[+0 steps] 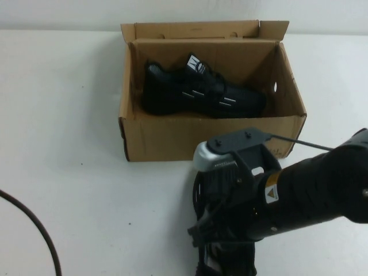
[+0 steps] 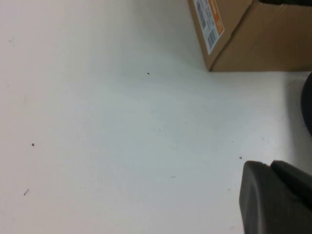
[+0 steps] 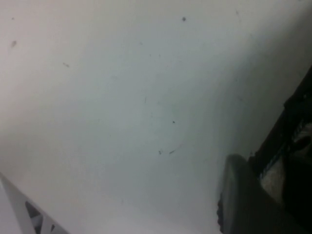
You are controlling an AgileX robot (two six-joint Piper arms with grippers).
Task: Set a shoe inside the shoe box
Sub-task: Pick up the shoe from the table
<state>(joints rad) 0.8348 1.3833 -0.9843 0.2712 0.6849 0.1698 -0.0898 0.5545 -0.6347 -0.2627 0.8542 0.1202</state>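
The shoe (image 1: 198, 92) lies inside the open box (image 1: 172, 138) at the upper centre of the high view. The right gripper (image 1: 221, 253) hangs over the table (image 1: 75, 172) at lower right, below the box. The left gripper (image 2: 273, 200) sits at its wrist view's lower right corner.

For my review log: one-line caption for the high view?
Shoe lying inside open shoe box; right arm's hand low in front.

A white table (image 1: 69, 144), marked by a few small dark specks, is seen carrying an open cardboard shoe box (image 1: 167, 138) toward its far side. A dark cable (image 1: 34, 227) is laid across the near left corner.

The right gripper (image 1: 221, 253) is placed low over the table just in front of the box, and the left gripper (image 2: 273, 200) is held higher above bare table beside the box's labelled end.
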